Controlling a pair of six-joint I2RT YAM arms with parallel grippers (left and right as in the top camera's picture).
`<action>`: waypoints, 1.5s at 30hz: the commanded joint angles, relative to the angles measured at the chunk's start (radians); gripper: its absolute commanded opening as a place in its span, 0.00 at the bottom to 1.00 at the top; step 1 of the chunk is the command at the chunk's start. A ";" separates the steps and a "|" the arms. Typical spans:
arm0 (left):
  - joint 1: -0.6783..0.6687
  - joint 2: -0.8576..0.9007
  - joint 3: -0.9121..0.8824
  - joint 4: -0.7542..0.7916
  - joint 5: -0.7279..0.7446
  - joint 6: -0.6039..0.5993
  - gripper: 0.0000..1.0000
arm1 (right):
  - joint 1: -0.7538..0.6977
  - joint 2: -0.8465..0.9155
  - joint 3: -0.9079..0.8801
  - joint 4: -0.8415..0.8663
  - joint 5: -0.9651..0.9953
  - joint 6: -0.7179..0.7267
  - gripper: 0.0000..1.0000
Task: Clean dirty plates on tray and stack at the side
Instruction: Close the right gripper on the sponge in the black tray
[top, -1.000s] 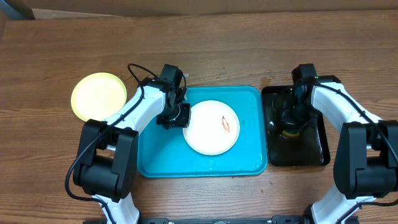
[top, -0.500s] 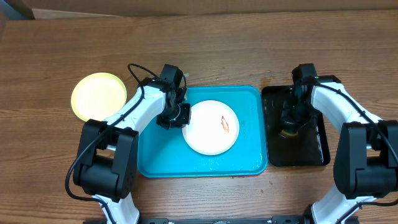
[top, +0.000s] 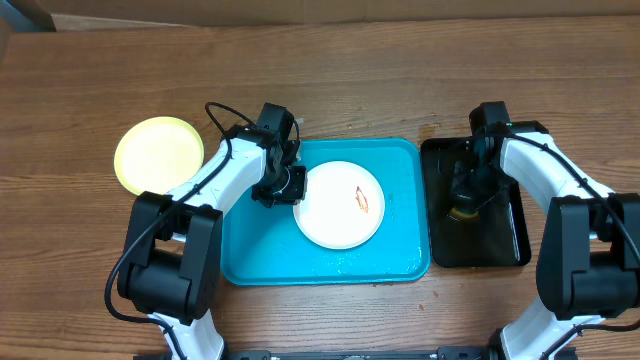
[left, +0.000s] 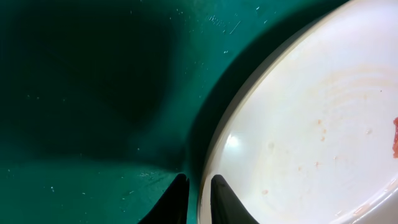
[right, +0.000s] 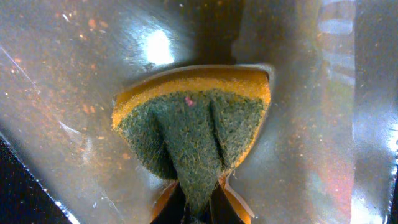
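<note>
**Both claws closed: one on a plate rim, one on a sponge**

I am pinching my left claw (left: 198, 186) almost fully closed on the rim of the white plate (top: 340, 205), at the plate's 9 o'clock edge. In the left wrist view, the two dark fingertips are sitting close together with the pale rim running between them. The plate is lying flat inside the tray (top: 260, 250), toward its middle and 3 o'clock side. It is carrying a small orange-red smear (top: 362, 199) just toward 3 o'clock from its centre. Faint ring marks and specks are showing on its surface close up.

I am squeezing my right claw (right: 199, 205) closed on the sponge (right: 193, 118), its green scouring face bunching into a fold between my fingers and its orange layer showing along the far edge. The sponge is resting in the black tray (top: 505, 245), whose wet floor is glinting around it. That tray is sitting just beside the turquoise one, at its 3 o'clock.

Farther out, the pale yellow plate (top: 158, 155) is lying on the bare desk (top: 350, 80), off the tray toward 10 o'clock and apart from it.
</note>
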 joint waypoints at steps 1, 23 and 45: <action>0.003 -0.002 -0.017 0.004 -0.002 -0.011 0.15 | 0.004 0.003 -0.005 0.010 -0.007 0.001 0.04; 0.003 -0.002 -0.018 0.003 -0.002 -0.014 0.19 | 0.004 0.003 -0.005 0.011 -0.008 -0.026 0.04; 0.003 -0.002 -0.018 0.005 0.002 -0.014 0.05 | 0.004 0.003 0.031 0.010 -0.007 -0.057 0.04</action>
